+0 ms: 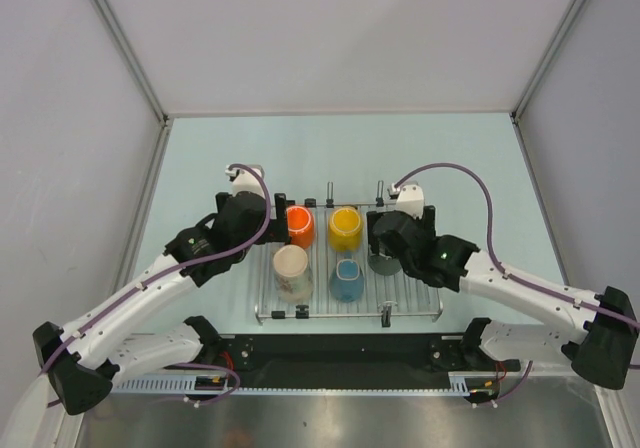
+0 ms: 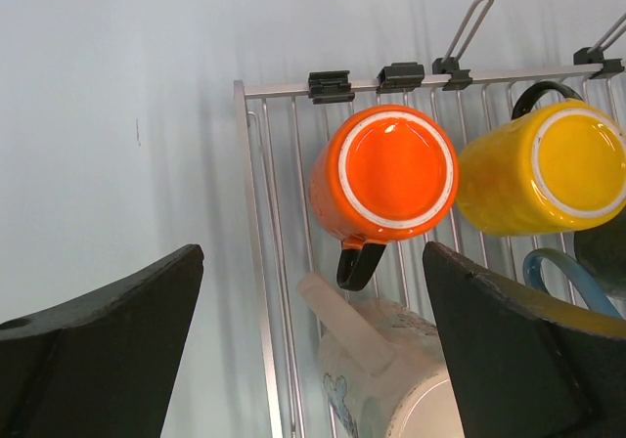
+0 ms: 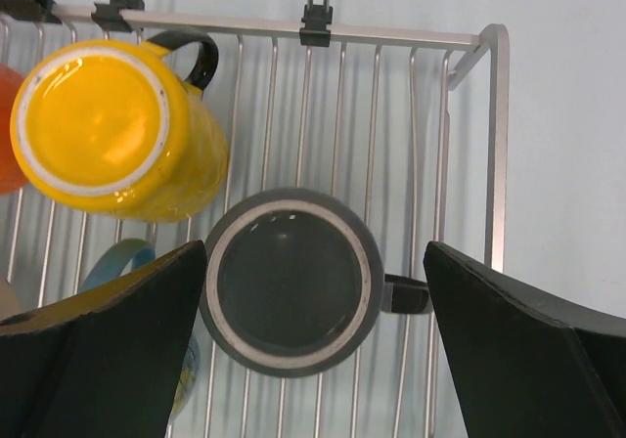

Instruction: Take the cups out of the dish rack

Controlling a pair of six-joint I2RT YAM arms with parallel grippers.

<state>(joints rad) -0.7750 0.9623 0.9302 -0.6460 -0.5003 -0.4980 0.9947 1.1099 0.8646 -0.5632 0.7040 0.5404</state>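
The silver wire dish rack [image 1: 415, 298] holds five mugs, bases up: orange [image 1: 299, 226], yellow [image 1: 345, 228], cream-beige [image 1: 291, 272], blue [image 1: 347, 280] and dark grey-green [image 1: 381, 262]. My left gripper [image 1: 282, 222] is open above the rack's left end. In the left wrist view the orange mug [image 2: 396, 174] lies ahead, and its black handle and the cream mug [image 2: 391, 360] lie between the fingers [image 2: 98, 350]. My right gripper [image 1: 385, 251] is open above the dark mug [image 3: 289, 282], one finger on each side, not touching it. The yellow mug [image 3: 108, 130] stands beside it.
Upright wire posts [image 1: 330, 188] and black clips stand along the rack's far bar [image 2: 411, 81]. The rack's right rim [image 3: 494, 145] lies just beyond the dark mug's handle. Pale blue table [image 1: 200, 168] surrounds the rack, with grey walls on three sides.
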